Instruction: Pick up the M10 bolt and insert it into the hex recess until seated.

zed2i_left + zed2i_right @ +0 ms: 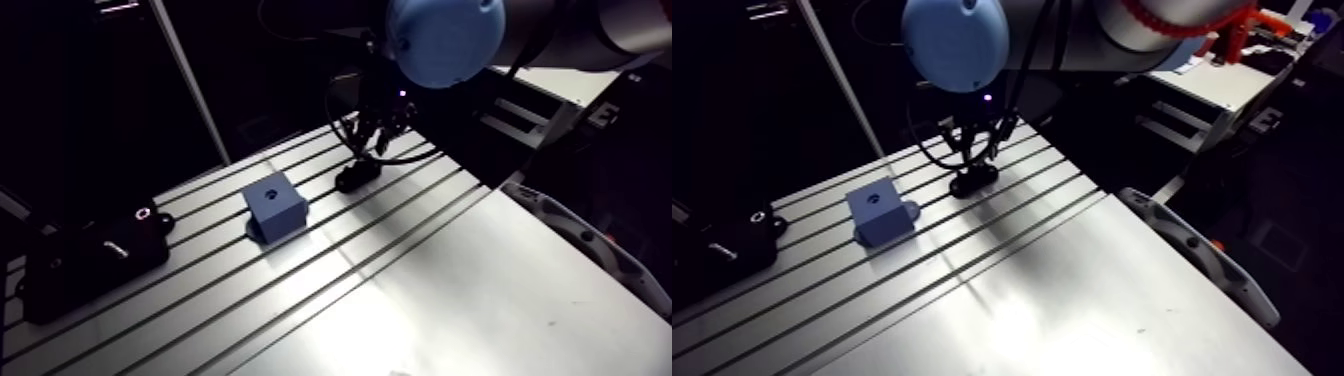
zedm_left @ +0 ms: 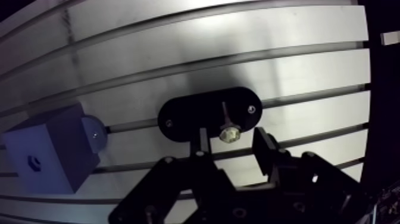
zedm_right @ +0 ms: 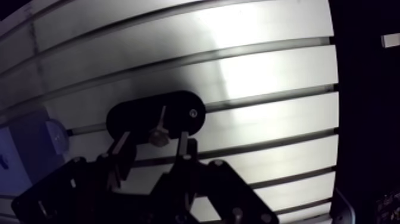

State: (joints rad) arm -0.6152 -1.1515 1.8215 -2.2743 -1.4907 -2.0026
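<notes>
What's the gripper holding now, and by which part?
Nothing yet. The gripper is open, fingers either side of the head of the small metal bolt in the black oval holder, not touching it.

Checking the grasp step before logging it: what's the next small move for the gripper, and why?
Probably close the gripper. Its fingers stand apart on either side of the bolt, with what looks like a gap on each side, so nothing is gripped yet. The bolt stands upright in the black holder; the blue block sits beside it.
</notes>
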